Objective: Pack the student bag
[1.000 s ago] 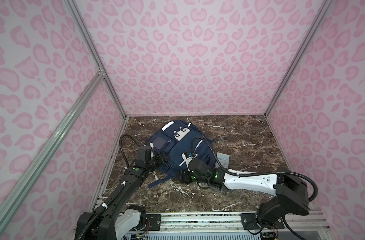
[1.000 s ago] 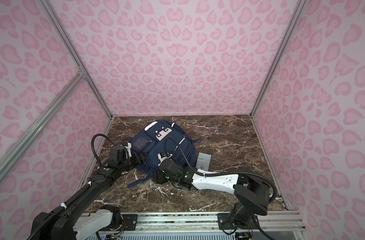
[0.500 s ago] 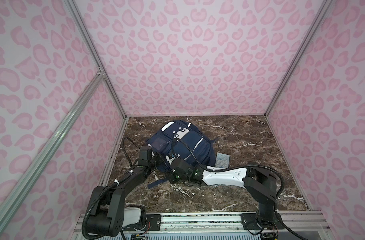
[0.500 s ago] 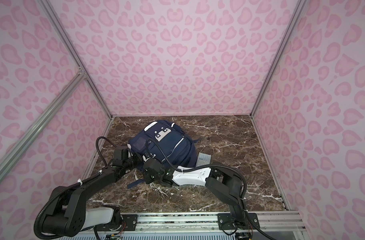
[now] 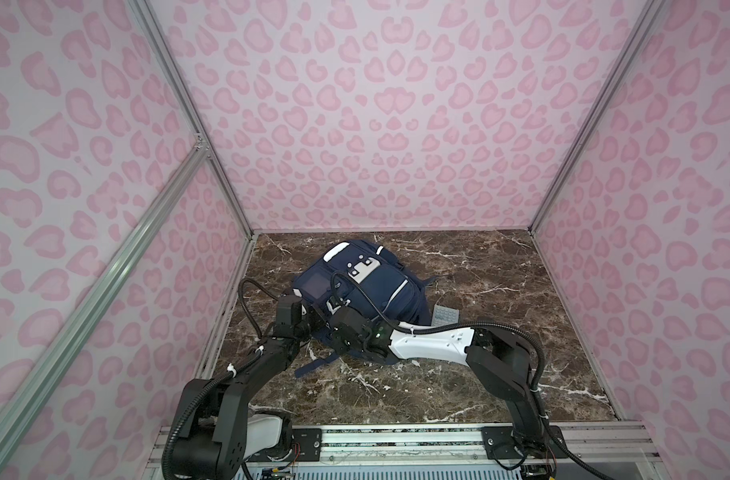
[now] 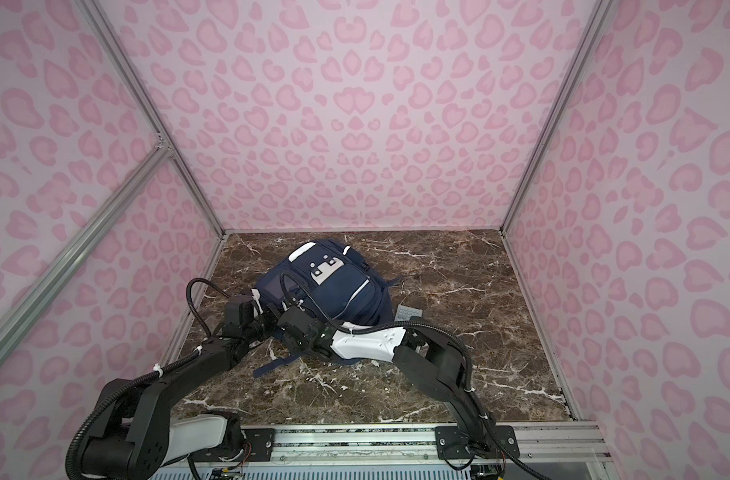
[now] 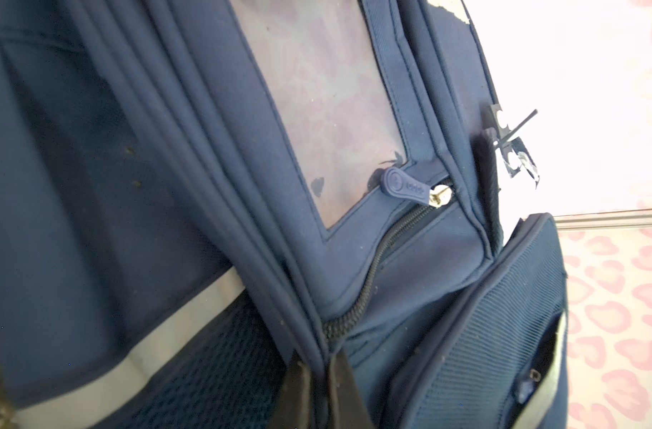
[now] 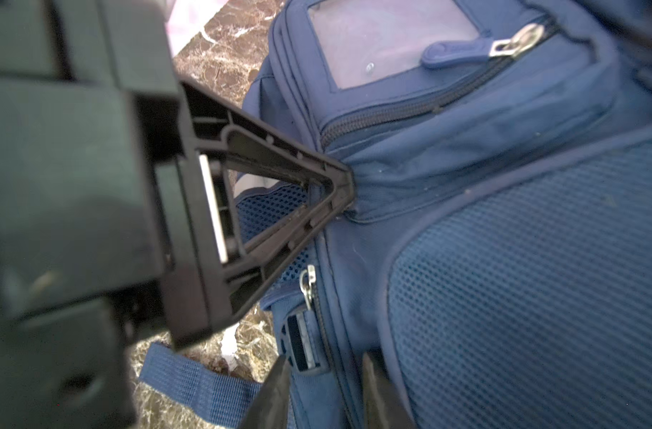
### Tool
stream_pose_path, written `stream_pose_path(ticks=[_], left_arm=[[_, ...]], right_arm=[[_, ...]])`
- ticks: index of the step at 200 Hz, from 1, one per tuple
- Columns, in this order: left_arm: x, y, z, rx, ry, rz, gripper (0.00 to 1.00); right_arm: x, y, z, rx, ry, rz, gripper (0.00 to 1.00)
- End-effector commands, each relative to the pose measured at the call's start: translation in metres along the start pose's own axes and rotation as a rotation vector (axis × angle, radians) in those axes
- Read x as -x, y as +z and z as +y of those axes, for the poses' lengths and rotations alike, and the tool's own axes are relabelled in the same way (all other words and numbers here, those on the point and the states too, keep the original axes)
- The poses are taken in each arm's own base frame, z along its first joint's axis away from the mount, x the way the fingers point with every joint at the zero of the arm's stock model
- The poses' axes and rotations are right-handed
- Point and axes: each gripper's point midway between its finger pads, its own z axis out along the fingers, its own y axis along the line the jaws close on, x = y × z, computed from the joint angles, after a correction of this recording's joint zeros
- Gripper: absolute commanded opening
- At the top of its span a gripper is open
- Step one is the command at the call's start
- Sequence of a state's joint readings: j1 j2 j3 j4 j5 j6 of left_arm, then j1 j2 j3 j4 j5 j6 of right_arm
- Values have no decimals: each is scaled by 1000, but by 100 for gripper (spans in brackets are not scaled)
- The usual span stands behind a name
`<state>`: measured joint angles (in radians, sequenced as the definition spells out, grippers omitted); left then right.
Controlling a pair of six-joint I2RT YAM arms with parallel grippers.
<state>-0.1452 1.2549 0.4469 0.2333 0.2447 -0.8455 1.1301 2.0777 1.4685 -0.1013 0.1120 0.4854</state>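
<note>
The student bag (image 5: 369,286) (image 6: 334,286), a navy backpack with white patches, lies on the marble floor toward the back left. My left gripper (image 7: 319,375) is shut on a piped seam of the bag beside a zipped pocket with a clear window (image 7: 328,111). In the right wrist view its black fingers (image 8: 317,193) meet in a point on that seam. My right gripper (image 8: 326,375) reaches across to the same near-left side of the bag. It is part open around a ridge of fabric with a zipper, beside a buckle (image 8: 302,341).
A grey keypad-like item (image 5: 444,316) (image 6: 409,311) lies right of the bag. A loose navy strap (image 5: 313,368) trails toward the front. Pink patterned walls close in three sides. A metal rail (image 5: 396,440) runs along the front edge.
My left gripper has closed on the bag's seam. The right arm has swung left across the bag's front to sit beside the left gripper, and its jaws have narrowed.
</note>
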Motion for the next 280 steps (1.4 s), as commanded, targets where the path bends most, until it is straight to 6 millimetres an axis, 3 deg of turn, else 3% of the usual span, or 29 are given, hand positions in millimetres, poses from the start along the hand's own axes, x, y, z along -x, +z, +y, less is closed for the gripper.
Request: stream_pose_path(ticks=[1,21,24,28,43,58,76,97,122,135,170,191,201,230,280], left_arm=[[-16,-6,-18,-95,-28,73,4],[-22,-11,-20,-109,-35,84,4],[-23,-12,-21,-113,-36,83,3],[-23,-13,-23,-117,-35,83,3],[-27,-17,-27,-129,-30,90,4],[-23,-22,-30,-128,-13,66,4],[-23,-26,-18,-59,3,53,4],[-21,-27,-16,-48,8,44,4],[-18,-27,-12,-23,17,32,4],[-16,-26,-11,-10,20,25,3],[-16,-26,-14,-28,9,29,3],[-19,-27,-15,-39,-1,36,3],[-22,-28,-16,-54,-12,44,3],[-28,-29,-22,-98,-43,59,3],[-28,-35,-28,-109,-37,54,3]], right_arm=[[-3,7,-7,-28,-6,2,41],[0,11,-11,-48,-4,-15,47],[-3,12,-12,-51,-7,-9,47],[10,11,-5,-37,-6,-34,47],[9,20,-3,-39,-11,-25,44],[6,24,-7,-85,-28,-11,36],[1,21,-11,-121,-32,-4,26],[-6,11,-16,-155,-39,3,22],[-11,-6,-15,-165,-63,8,9],[-28,-9,-17,-151,-56,47,9],[-47,-14,-22,-134,-22,88,16],[-60,-17,-14,-55,14,116,35],[-64,-22,-4,25,51,123,38],[-61,-36,16,181,152,99,39],[-49,-15,-5,140,195,72,36]])
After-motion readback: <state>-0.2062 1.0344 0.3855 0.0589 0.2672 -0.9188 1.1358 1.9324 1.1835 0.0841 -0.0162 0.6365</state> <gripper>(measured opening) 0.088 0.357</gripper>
